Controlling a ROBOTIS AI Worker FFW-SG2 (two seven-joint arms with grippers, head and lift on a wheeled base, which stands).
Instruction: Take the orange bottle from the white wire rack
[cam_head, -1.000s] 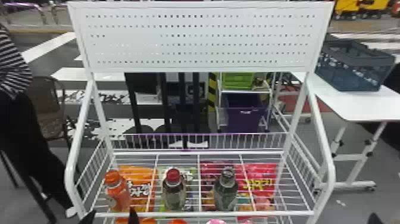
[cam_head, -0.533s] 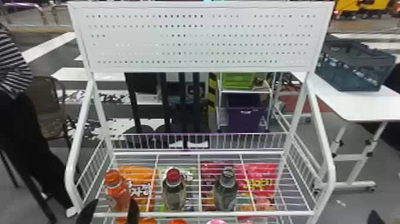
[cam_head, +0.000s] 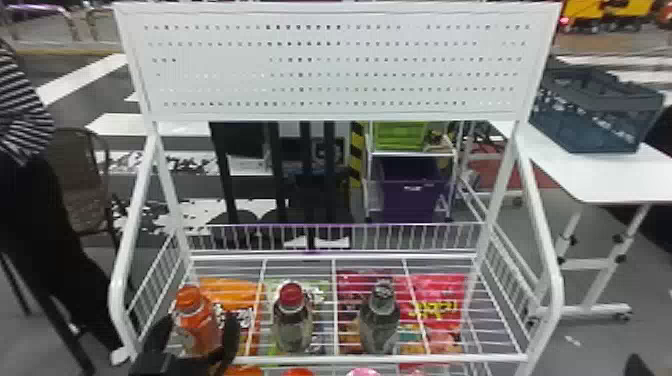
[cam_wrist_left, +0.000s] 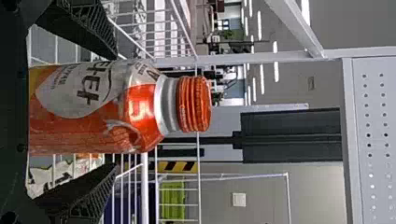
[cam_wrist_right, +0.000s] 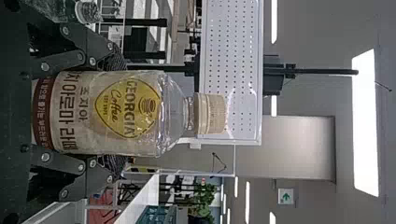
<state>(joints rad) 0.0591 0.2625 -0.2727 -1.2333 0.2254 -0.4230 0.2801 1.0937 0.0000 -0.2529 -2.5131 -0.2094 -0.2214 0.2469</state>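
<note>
The orange bottle (cam_head: 199, 325) stands upright at the left front of the white wire rack (cam_head: 380, 358). My left gripper (cam_head: 196, 322) is around it, one finger at each side. In the left wrist view, the orange bottle (cam_wrist_left: 98, 112) lies between the open fingers of the left gripper (cam_wrist_left: 116, 110), with a narrow gap at either side. My right gripper (cam_head: 636, 367) is at the head view's bottom right corner. In the right wrist view, the right gripper (cam_wrist_right: 122, 113) is shut on a coffee bottle (cam_wrist_right: 126, 112) with a cream cap.
Right of the orange bottle stand a red-capped bottle (cam_head: 291, 320) and a dark-capped bottle (cam_head: 380, 317). Snack bags (cam_head: 440, 300) lie below the wires. The rack's side rails (cam_head: 120, 280) and front bar are close to the left arm. A table with a crate (cam_head: 595, 110) stands at the right.
My left gripper has moved forward from the rack's front edge, so its fingers now flank the orange bottle farther up. The right gripper's visible tip has shifted slightly to the right.
</note>
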